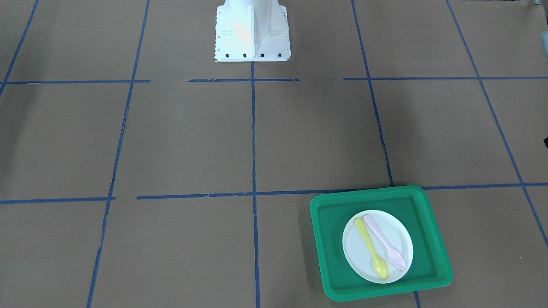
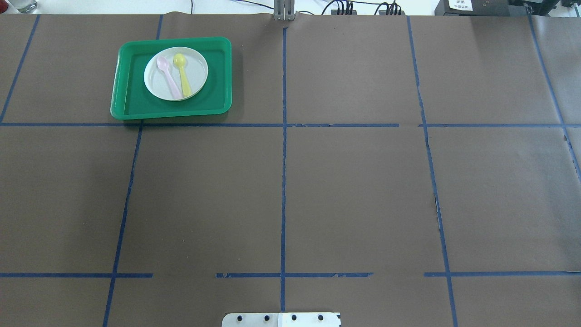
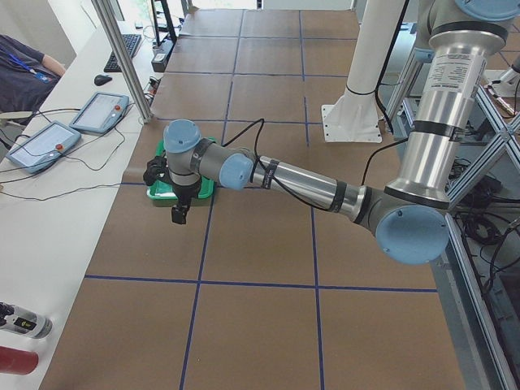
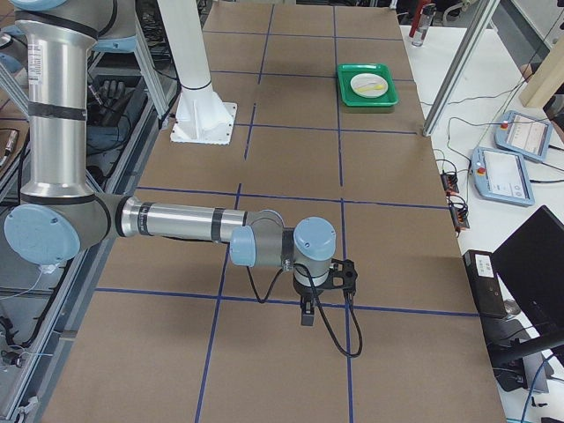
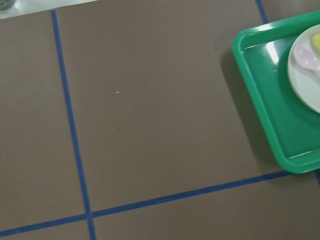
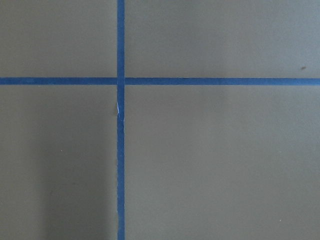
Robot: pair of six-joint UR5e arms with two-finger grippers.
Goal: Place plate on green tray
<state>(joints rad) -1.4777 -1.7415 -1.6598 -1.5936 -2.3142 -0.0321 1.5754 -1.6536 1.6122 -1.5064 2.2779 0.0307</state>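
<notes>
Plate (image 1: 378, 246) lies flat inside green tray (image 1: 334, 265), far left on tabletop (image 2: 345, 190). Left claw (image 3: 178, 214) hangs just beside tray; right claw (image 4: 306, 315) well apart. Whether either claw is released or clenched: cannot tell.
</notes>
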